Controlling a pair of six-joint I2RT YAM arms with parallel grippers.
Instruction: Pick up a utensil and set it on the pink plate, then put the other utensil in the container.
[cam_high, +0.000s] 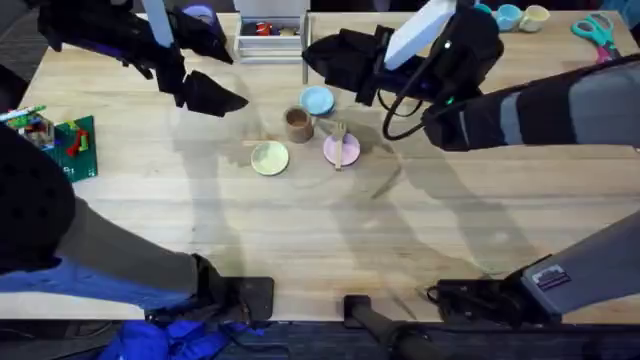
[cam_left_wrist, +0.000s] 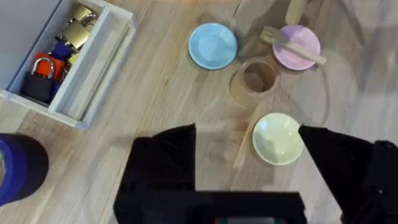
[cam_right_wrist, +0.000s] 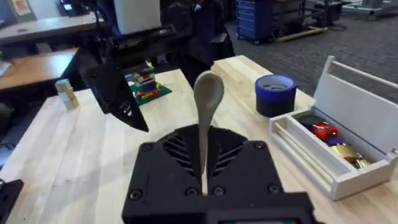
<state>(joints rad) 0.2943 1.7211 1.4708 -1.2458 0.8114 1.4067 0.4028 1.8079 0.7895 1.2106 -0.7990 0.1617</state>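
The small pale yellow plate (cam_left_wrist: 278, 138) lies nearest on the wooden table (cam_high: 300, 240). Just past it stands the tan-brown round cup (cam_high: 297, 123), beside the pink plate (cam_high: 341, 149), where the little wooden fork (cam_high: 340, 143) rests. Higher up, the right claw (cam_right_wrist: 202, 180) pinches the pale wooden spoon (cam_right_wrist: 206, 112) upright. The left claw (cam_left_wrist: 249, 162) hangs wide open, holding nothing.

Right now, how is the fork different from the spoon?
The fork lies flat across the pink plate; the spoon stands upright, pinched in the right claw. The fork ends in short tines, the spoon in a round bowl. Both are pale wood.
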